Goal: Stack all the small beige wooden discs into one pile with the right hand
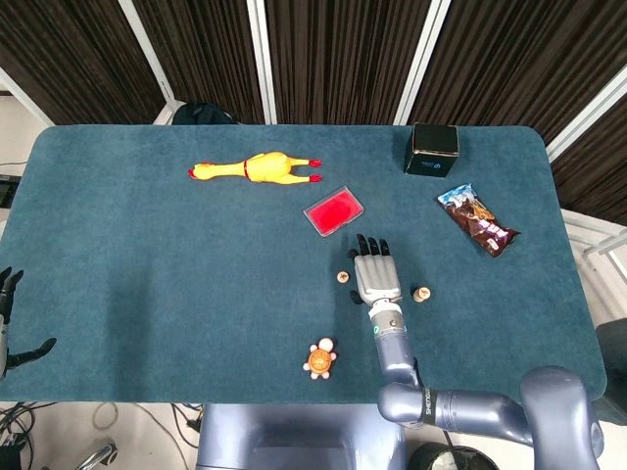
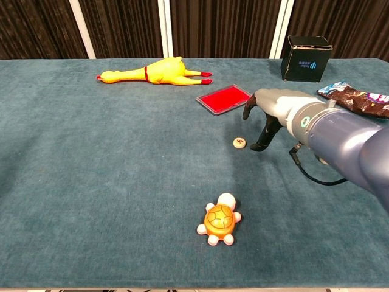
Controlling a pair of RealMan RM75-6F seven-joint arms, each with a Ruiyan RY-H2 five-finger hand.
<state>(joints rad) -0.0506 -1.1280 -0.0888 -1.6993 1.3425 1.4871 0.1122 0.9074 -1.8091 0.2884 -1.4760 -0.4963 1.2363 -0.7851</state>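
One small beige wooden disc (image 1: 343, 276) (image 2: 240, 143) lies alone on the blue cloth, below the red case. A short pile of discs (image 1: 420, 294) stands to its right; in the chest view my forearm hides that pile. My right hand (image 1: 375, 274) (image 2: 267, 115) hovers between the two, just right of the lone disc. Its fingers are spread and point down at the cloth, with nothing in them. The nearest fingertips (image 2: 256, 148) sit close to the disc without touching it. My left hand (image 1: 8, 311) hangs open off the table's left edge.
An orange turtle toy (image 1: 319, 359) (image 2: 219, 220) lies near the front edge. A red flat case (image 1: 332, 211) (image 2: 223, 98), a yellow rubber chicken (image 1: 257, 168) (image 2: 152, 73), a black box (image 1: 433, 147) (image 2: 307, 58) and a snack packet (image 1: 477, 219) (image 2: 358, 100) lie farther back.
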